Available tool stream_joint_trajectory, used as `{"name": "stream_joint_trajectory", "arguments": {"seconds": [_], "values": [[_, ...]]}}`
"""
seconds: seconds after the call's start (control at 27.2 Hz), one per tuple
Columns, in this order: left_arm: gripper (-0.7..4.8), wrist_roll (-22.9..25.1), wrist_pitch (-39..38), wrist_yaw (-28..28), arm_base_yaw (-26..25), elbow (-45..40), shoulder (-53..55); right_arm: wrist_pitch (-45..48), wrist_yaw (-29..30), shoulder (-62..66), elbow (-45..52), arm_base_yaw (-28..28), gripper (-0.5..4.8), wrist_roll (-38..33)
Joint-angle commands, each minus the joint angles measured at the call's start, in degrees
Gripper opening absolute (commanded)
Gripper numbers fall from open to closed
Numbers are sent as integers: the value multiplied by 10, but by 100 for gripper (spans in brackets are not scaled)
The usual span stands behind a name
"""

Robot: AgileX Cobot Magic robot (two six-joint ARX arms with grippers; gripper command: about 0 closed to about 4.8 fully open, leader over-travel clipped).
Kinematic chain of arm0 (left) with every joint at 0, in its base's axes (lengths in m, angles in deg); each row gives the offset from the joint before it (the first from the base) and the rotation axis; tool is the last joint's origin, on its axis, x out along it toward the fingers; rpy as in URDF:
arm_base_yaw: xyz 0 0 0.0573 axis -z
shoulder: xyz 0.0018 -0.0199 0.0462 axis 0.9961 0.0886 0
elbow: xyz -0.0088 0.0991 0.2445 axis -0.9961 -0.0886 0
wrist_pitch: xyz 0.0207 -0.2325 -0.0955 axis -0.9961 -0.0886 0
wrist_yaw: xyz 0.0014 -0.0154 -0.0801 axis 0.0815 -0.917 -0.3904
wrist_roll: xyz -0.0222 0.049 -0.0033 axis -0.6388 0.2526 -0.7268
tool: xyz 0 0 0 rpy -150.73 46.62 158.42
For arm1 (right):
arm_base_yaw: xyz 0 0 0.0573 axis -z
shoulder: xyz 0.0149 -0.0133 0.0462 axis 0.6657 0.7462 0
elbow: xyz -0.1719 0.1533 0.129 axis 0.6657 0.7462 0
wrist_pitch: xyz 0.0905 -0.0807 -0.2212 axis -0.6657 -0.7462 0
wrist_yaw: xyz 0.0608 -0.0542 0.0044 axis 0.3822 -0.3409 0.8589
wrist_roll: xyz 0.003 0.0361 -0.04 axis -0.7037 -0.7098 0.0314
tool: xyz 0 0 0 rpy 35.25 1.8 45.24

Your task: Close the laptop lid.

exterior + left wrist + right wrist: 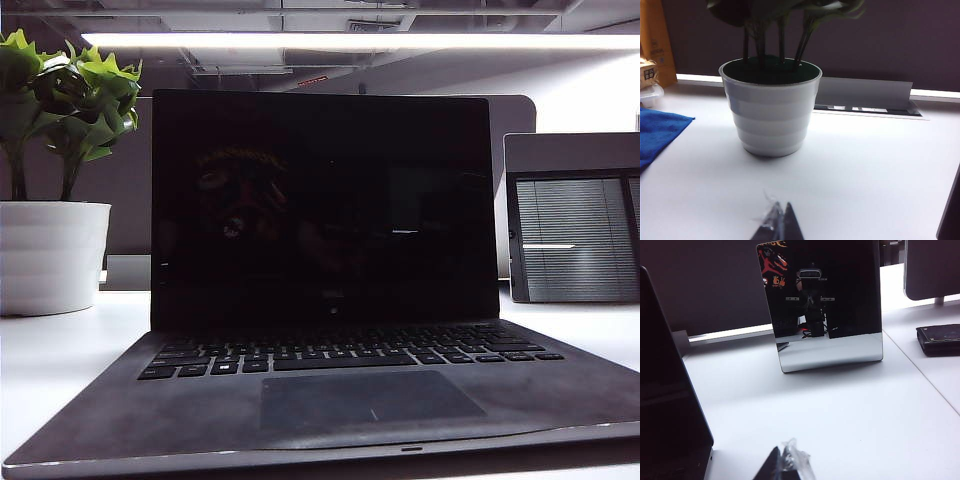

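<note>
Two grippers, neither visible in the exterior view; each appears only in its own wrist view.

Left gripper (779, 222): dark fingertips drawn to a point, pressed together with nothing between them, a scrap of clear wrap clinging to them. It hovers low above the white table (865, 170). Ahead of it, near, stands a white ribbed plant pot (771, 112) with dark stems. A blue cloth (657, 132) lies off to one side of the pot, well apart from the fingertips. Beyond the pot, a grey cable tray (865, 97) sits against the dark partition.

Right gripper (785, 465): fingertips likewise closed together, empty, wrapped in clear film, low above the table. Just beside it rises the edge of the laptop lid (665, 390), upright and open; no contact between them. Ahead, well apart, stands a smaller dark glossy screen (825, 295), the white table mirrored in its lower part and colourful prints mirrored at one upper corner. A black flat case (940, 337) lies farther off, past the screen's side.

Exterior view: laptop lid (320, 200) stands open, near vertical, black screen facing the camera, above the keyboard (350, 350) and touchpad (365, 398).
</note>
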Motion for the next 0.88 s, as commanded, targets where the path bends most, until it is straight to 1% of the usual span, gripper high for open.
{"name": "stream_joint_trajectory", "arguments": {"seconds": [0.04, 0.18, 0.26, 0.33, 0.4, 0.44, 0.52, 0.59, 0.7, 0.74, 0.81, 0.88], "values": [[-5, -6, 9, 0, 0, 1, 0, 8, 0, 0, 1, -1, -1, 0], [-5, -6, 20, 0, 0, 1, 0, 10, 0, 0, 1, -1, -1, 0], [-5, -9, 27, -1, 0, 1, 0, 32, 5, 0, 1, -1, -1, -1], [-5, -53, 49, 0, 0, 1, 0, 71, 5, 0, 0, -1, -1, -1], [-5, -103, 89, 9, 0, 2, 0, 81, 1, 0, -9, -1, -1, -36], [-5, -154, 123, 14, 0, 2, 0, 81, 0, 0, -16, -1, -2, -47], [-5, -179, 161, 7, 0, 5, 1, 81, 0, 0, -27, -1, -1, -47], [-5, -179, 143, -17, 0, 24, 1, 81, -1, 7, -48, -1, -1, -42], [-5, -171, 127, -24, 0, 64, 9, 83, -1, 56, -91, -1, -1, -32], [-5, -153, 126, -25, 0, 83, 20, 86, 0, 88, -113, -1, -1, -9], [-5, -108, 103, -24, 0, 129, 61, 99, 0, 164, -158, -1, -1, 3], [-5, -110, 104, -21, 0, 154, 127, 145, 0, 259, -195, 0, -1, 5]]}}
